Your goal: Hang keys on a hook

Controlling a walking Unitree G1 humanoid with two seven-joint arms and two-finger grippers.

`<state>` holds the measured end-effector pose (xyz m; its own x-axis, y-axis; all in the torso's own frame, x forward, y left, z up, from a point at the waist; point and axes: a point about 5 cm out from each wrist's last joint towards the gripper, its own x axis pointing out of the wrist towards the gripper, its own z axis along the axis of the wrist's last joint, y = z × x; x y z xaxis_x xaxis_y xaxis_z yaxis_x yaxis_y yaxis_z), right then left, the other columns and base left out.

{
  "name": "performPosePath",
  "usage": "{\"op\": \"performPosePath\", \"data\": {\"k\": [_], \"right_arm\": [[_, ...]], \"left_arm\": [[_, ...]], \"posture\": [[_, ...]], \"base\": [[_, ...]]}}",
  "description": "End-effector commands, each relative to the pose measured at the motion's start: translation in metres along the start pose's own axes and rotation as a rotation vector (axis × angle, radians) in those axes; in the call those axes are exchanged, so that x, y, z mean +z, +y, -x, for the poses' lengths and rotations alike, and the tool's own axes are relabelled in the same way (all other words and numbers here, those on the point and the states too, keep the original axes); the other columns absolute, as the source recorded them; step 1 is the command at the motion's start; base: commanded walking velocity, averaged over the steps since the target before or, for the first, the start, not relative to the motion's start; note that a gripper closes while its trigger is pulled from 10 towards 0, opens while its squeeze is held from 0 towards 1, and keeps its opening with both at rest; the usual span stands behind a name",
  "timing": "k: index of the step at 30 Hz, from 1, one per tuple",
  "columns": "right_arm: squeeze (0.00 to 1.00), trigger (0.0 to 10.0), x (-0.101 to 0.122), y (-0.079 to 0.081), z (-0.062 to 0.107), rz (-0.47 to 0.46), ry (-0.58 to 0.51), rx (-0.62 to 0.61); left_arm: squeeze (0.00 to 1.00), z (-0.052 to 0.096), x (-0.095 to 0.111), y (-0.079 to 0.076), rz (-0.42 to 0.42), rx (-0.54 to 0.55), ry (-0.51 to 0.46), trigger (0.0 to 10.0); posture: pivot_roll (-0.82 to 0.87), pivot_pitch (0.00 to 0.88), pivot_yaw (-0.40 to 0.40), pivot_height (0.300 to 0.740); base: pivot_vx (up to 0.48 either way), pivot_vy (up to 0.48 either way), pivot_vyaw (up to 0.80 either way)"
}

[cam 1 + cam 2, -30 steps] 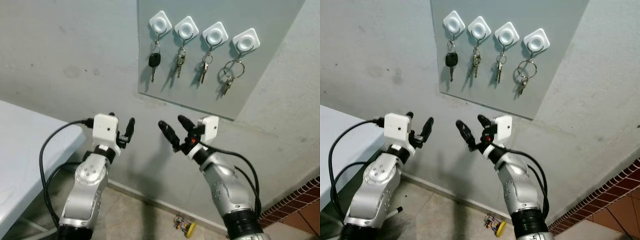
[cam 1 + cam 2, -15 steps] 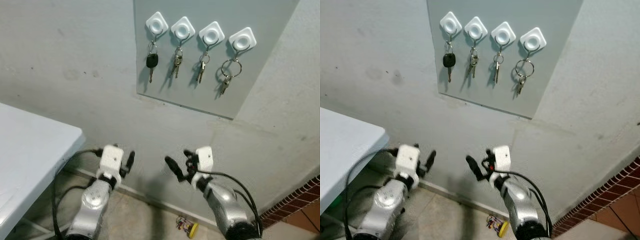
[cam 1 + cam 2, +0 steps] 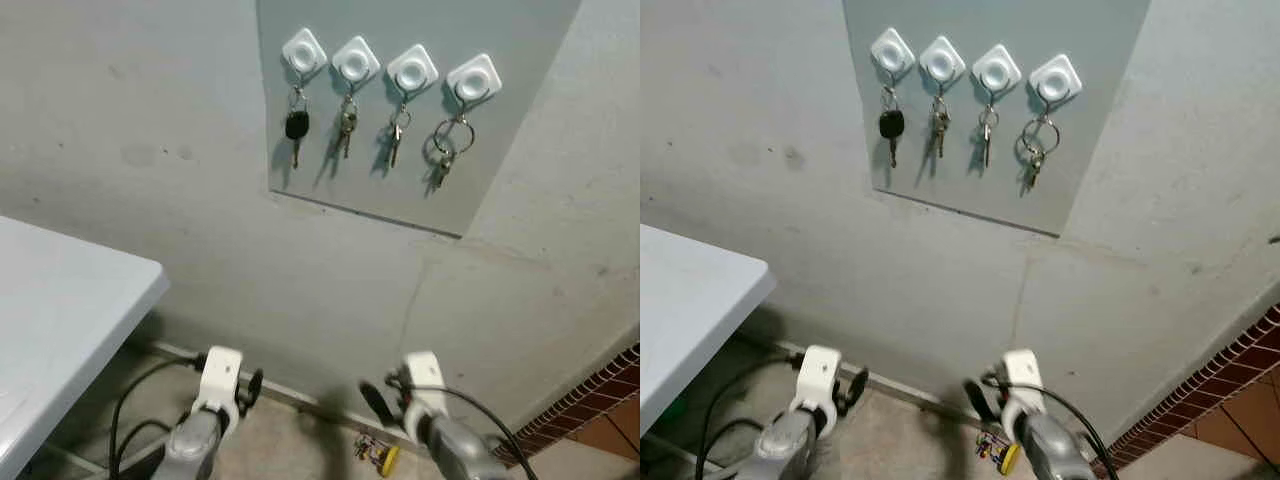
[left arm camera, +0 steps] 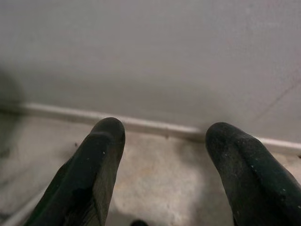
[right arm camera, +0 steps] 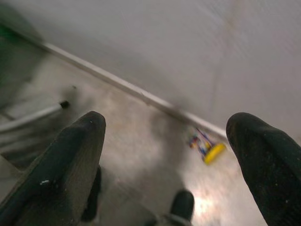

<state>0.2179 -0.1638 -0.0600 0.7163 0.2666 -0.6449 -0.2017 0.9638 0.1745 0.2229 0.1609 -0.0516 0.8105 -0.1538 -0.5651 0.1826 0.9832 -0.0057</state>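
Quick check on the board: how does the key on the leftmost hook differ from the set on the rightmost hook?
The leftmost key has a chunky black head and hangs as a single key; the rightmost set is all bare metal. The leftmost key hangs from a small ring close under its hook; the rightmost set hangs on a much larger ring, its keys lower below its hook. Both dangle freely from white diamond-shaped hooks on the grey board.

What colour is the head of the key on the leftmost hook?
Black: the black-headed key hangs from the leftmost white square hook, clearest in the left eye view.
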Motion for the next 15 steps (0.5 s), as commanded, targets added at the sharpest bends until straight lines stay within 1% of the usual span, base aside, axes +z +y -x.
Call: {"op": "performPosePath", "data": {"k": [1,2,3,5,7,9,10,11,12,13,14,15], "right_arm": [[1.0,10.0,-0.005,-0.003,0.001,-0.007,0.027,-0.038],[1.0,10.0,-0.007,-0.005,0.003,-0.007,0.037,-0.052],[1.0,10.0,-0.015,-0.007,0.005,-0.005,0.066,-0.064],[1.0,10.0,-0.021,-0.008,0.008,0.003,0.093,-0.074],[0.96,10.0,-0.027,-0.008,0.01,0.004,0.118,-0.083],[0.75,10.0,-0.032,-0.008,0.011,0.006,0.135,-0.088],[0.55,10.0,-0.034,-0.008,0.012,0.009,0.144,-0.091],[0.44,10.0,-0.036,-0.009,0.013,0.017,0.157,-0.098],[0.44,10.0,-0.038,-0.009,0.013,0.022,0.164,-0.102],[0.34,10.0,-0.039,-0.008,0.014,0.027,0.172,-0.102],[0.15,10.0,-0.041,-0.008,0.014,0.039,0.184,-0.1],[0.07,10.0,-0.042,-0.007,0.014,0.051,0.19,-0.094]], "left_arm": [[0.0,0.001,-0.002,0.003,0.029,0.025,0.007,10.0],[0.0,0.001,-0.004,0.003,0.036,0.027,0.013,10.0],[0.0,0.004,-0.012,0.004,0.058,0.033,0.048,10.0],[0.0,0.006,-0.017,0.004,0.057,0.035,0.068,10.0],[0.0,0.007,-0.02,0.004,0.071,0.04,0.074,10.0],[0.0,0.008,-0.024,0.004,0.106,0.044,0.082,10.0],[0.0,0.009,-0.026,0.005,0.101,0.051,0.095,10.0],[0.0,0.011,-0.03,0.005,0.095,0.061,0.115,10.0],[0.0,0.012,-0.033,0.006,0.103,0.065,0.125,10.0],[0.0,0.014,-0.036,0.006,0.114,0.071,0.136,10.0],[0.0,0.016,-0.04,0.007,0.132,0.081,0.151,10.0],[0.0,0.018,-0.044,0.007,0.148,0.089,0.163,10.0]], "posture": [[-0.1,0.0,0.001,0.724],[-0.1,0.0,0.001,0.724],[-0.1,0.0,0.0,0.724],[-0.1,0.0,0.0,0.724],[-0.1,0.0,-0.003,0.724],[-0.1,0.0,-0.004,0.724],[-0.1,0.0,-0.004,0.724],[-0.09,0.0,-0.01,0.724],[-0.09,0.0,-0.01,0.724],[-0.09,0.0,-0.01,0.724],[-0.09,0.0,-0.01,0.724],[-0.09,0.0,-0.01,0.724]], "base": [[0.0,0.0,0.0],[0.0,0.0,0.0],[0.0,0.0,0.0],[0.0,0.0,0.0],[0.0,0.0,0.0],[0.0,0.0,0.0],[0.0,0.0,0.0],[0.0,0.0,0.0],[0.0,0.0,0.0],[0.0,0.0,0.0],[0.0,0.0,0.0],[0.0,0.0,0.0]]}}
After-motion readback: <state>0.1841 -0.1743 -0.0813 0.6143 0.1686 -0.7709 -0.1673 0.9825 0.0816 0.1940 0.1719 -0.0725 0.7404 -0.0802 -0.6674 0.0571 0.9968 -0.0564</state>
